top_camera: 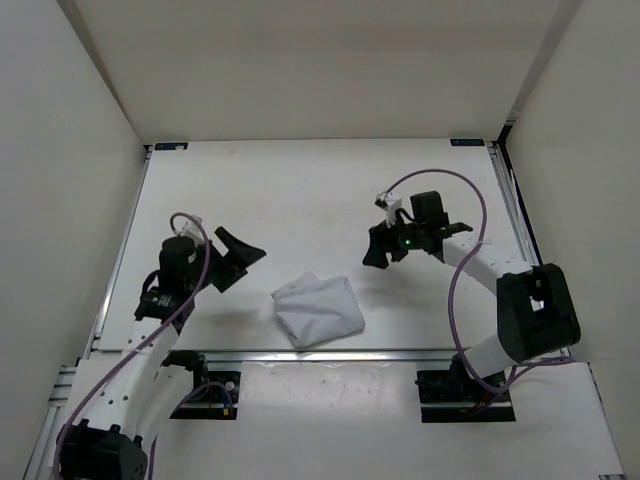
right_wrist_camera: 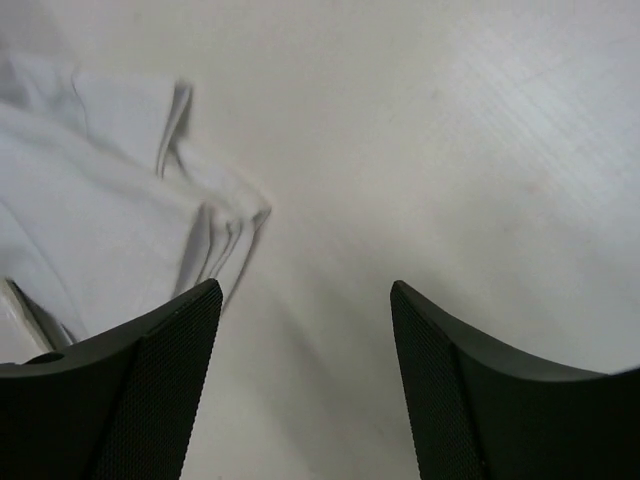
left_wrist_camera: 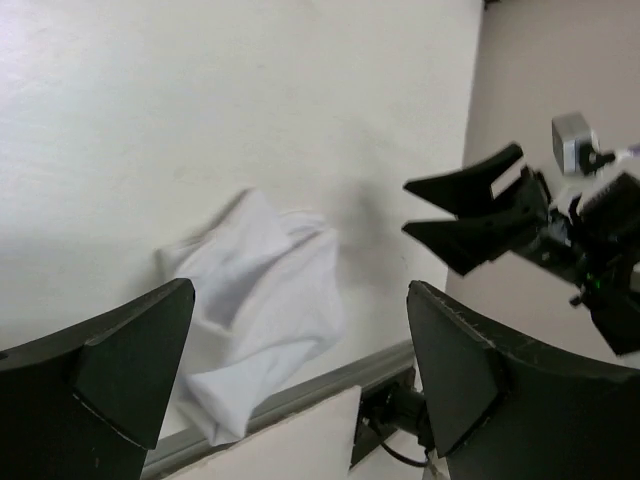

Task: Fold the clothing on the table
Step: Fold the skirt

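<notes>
The clothing is a small white cloth, folded into a rumpled packet, lying on the table close to the front rail. My left gripper hovers to its left, open, nothing between its fingers. My right gripper hangs to the upper right of the cloth, also open and empty. The left wrist view looks past wide jaws of the left gripper at the clothing below, with the right gripper beyond. In the right wrist view the clothing lies to the left of the right gripper, over bare table.
A metal rail runs along the table's front edge, just below the cloth. White walls enclose the left, right and back sides. Both arm bases sit below the rail, with purple cables looping along the arms.
</notes>
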### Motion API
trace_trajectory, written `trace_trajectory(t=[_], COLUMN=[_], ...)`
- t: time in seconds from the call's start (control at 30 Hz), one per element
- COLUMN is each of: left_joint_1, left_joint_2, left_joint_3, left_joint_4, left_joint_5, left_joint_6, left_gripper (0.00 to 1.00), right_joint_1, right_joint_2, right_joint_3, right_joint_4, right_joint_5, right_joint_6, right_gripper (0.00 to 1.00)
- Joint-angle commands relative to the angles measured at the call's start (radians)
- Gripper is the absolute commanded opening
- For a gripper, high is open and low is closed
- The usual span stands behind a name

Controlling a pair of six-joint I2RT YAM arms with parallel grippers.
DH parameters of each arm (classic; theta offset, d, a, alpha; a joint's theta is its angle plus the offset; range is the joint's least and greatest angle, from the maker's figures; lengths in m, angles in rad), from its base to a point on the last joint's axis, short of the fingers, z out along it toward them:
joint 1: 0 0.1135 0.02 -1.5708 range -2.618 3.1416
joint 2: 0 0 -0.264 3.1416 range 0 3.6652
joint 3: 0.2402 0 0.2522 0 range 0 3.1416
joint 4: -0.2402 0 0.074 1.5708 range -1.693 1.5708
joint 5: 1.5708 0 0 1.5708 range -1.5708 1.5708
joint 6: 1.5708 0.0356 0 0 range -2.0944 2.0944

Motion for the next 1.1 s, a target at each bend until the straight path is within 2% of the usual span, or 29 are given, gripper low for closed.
trace_trajectory(t=[0.0,0.03,0.07,0.1,0.13,0.17,0.2,0.3,0.37,0.53,0.63,0.77,0.9,1.07], left_joint_1=[-0.034,-0.068,-0.158,-0.235,-0.281,-0.341,-0.393,-0.432,-0.42,-0.377,-0.394,-0.385,-0.316,-0.276], left_joint_2=[0.079,0.102,0.163,0.226,0.26,0.312,0.343,0.357,0.348,0.344,0.419,0.519,0.602,0.711], left_joint_3=[0.119,0.13,0.153,0.174,0.191,0.214,0.22,0.201,0.17,0.055,0.03,0.036,0.053,0.137], left_joint_4=[-0.03,-0.018,-0.016,-0.014,-0.023,-0.04,-0.036,-0.062,-0.071,0.025,0.068,0.104,0.085,0.087], left_joint_5=[0.038,0.038,0.049,0.047,0.066,0.081,0.096,0.113,0.119,0.179,0.198,0.186,0.155,0.149], left_joint_6=[0.06,0.058,0.057,0.06,0.075,0.084,0.099,0.11,0.123,0.094,0.106,0.136,0.181,0.239], left_gripper=[0.99,0.99,0.99,0.98,0.98,0.99,0.99,0.99,0.99,0.99,0.99,0.99,0.99,0.99], right_joint_1=[-0.06,-0.066,-0.069,-0.063,-0.055,-0.03,-0.003,0.072,0.061,0.106,0.13,0.156,0.144,0.175], right_joint_2=[0.012,0.029,0.041,0.049,0.066,0.074,0.086,0.098,0.107,0.167,0.213,0.256,0.308,0.299], right_joint_3=[0.139,0.179,0.219,0.237,0.256,0.272,0.27,0.215,0.165,0.17,0.185,0.196,0.227,0.251], right_joint_4=[0.015,-0.039,-0.095,-0.129,-0.196,-0.246,-0.27,-0.329,-0.254,-0.245,-0.246,-0.277,-0.344,-0.395], right_joint_5=[-0.117,-0.218,-0.324,-0.368,-0.424,-0.431,-0.423,-0.396,-0.428,-0.397,-0.394,-0.431,-0.501,-0.514], right_joint_6=[0.034,-0.01,-0.06,-0.081,-0.131,-0.153,-0.198,-0.289,-0.233,-0.295,-0.328,-0.383,-0.433,-0.518], right_gripper=[0.73,0.71,0.65,0.57,0.24,0.04,0.01,0.0,0.0,0.0,0.0,0.0,0.0,0.0])
